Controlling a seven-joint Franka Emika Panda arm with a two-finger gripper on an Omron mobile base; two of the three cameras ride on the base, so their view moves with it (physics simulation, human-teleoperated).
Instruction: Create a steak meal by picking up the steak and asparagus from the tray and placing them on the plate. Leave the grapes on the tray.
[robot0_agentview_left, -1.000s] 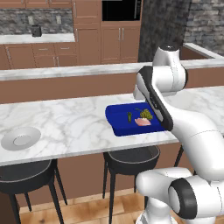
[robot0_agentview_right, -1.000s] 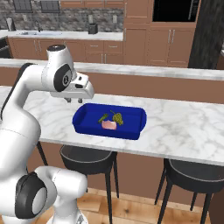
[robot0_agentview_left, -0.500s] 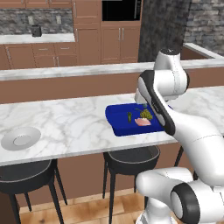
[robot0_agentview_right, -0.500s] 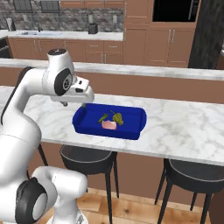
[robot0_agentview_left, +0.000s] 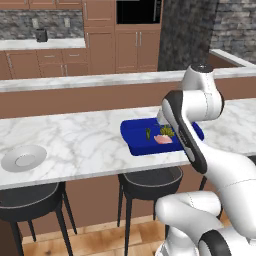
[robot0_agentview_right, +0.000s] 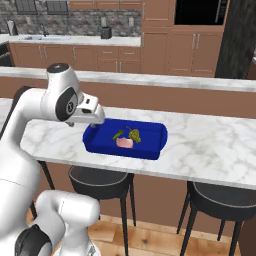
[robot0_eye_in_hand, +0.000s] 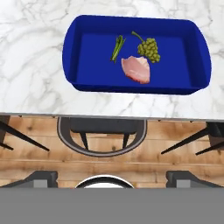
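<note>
Tool (robot0_eye_in_hand: 112, 177) with its two tips set wide apart and nothing between them, hanging above the near edge of the tabletop (robot0_eye_in_hand: 35, 87) and looking down on the tray (robot0_eye_in_hand: 72, 48). Against the views of a second ago the hand has sunk a little toward the tray, while the tray's contents lie as they did. This suggests that the approach for the first pick is only beginning and no item has been moved yet.

The steak (robot0_eye_in_hand: 136, 69), a pale pink wedge with whitish streaks, lies flat near the middle of the tray, toward its near side. The asparagus (robot0_eye_in_hand: 117, 47), a slim dark green bundle, lies just left of it. The grapes (robot0_eye_in_hand: 148, 49), a yellow-green cluster, touch or nearly touch the steak's far edge. The plate (robot0_agentview_left: 24, 159) sits bare, well apart to the left.
</note>
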